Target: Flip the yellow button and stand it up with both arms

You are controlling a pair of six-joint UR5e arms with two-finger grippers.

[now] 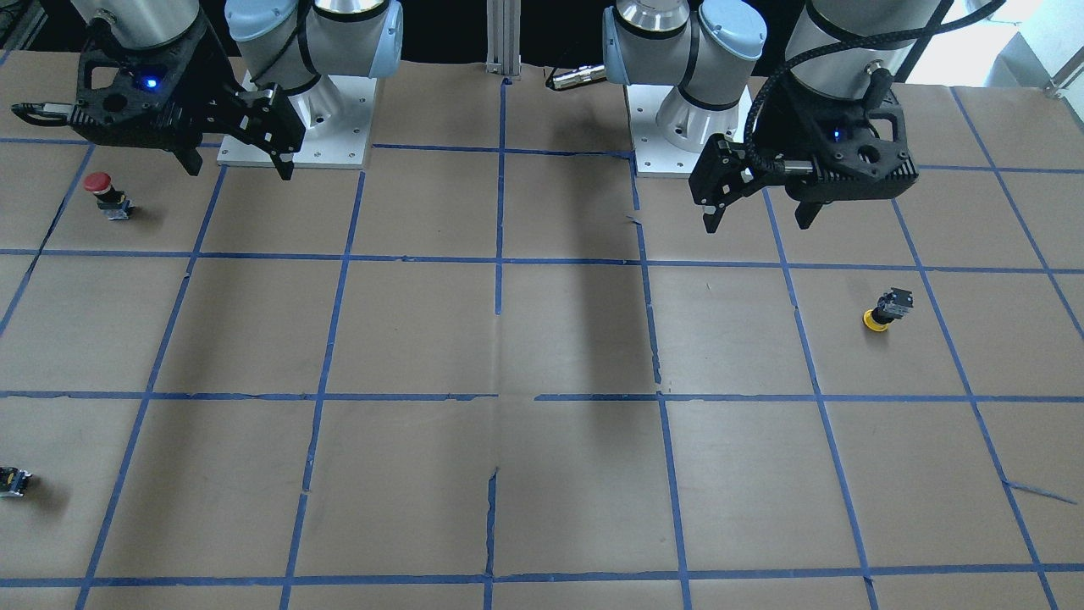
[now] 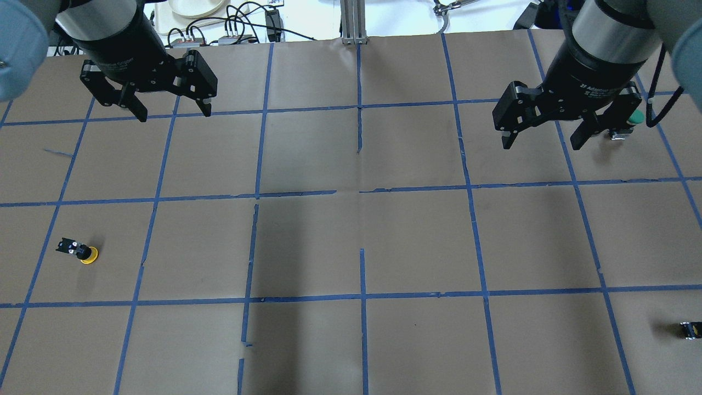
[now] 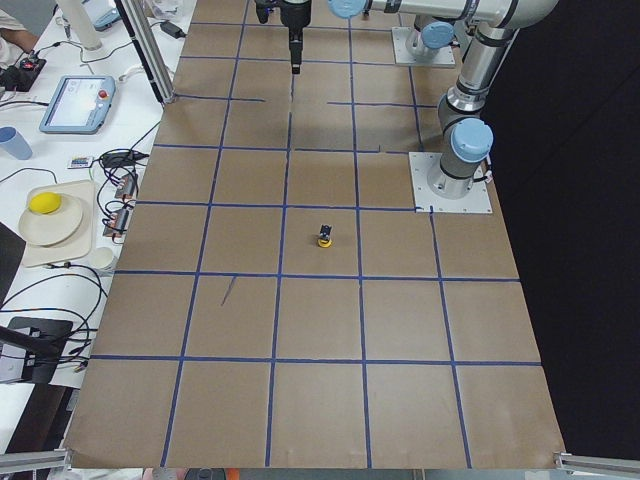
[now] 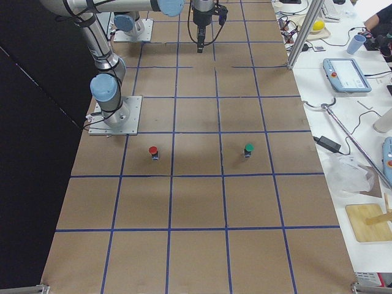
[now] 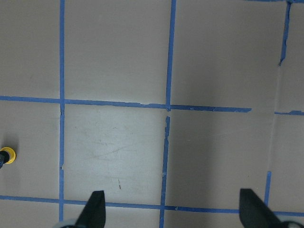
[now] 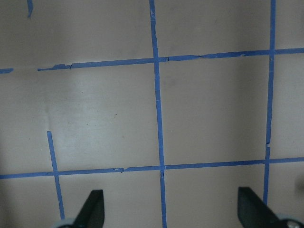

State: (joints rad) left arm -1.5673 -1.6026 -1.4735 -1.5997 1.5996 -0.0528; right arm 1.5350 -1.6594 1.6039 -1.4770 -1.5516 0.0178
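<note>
The yellow button [image 1: 885, 309] lies tipped over on the brown paper with its yellow cap against the table and its black body pointing up and away. It also shows in the overhead view [image 2: 80, 251], the exterior left view [image 3: 324, 236] and at the left edge of the left wrist view [image 5: 5, 156]. My left gripper [image 2: 174, 114] is open and empty, raised above the table well away from the button; it also shows in the front-facing view [image 1: 758, 222] and the left wrist view [image 5: 173, 211]. My right gripper [image 2: 540, 144] is open and empty, raised on the opposite side [image 1: 240, 169] [image 6: 172, 211].
A red-capped button [image 1: 102, 193] stands near the right arm's base. A green-capped button [image 2: 630, 120] stands well away from the right gripper. That button's black body shows at the front view's edge. Blue tape lines grid the paper. Two white base plates [image 1: 339, 127] sit at the robot's side.
</note>
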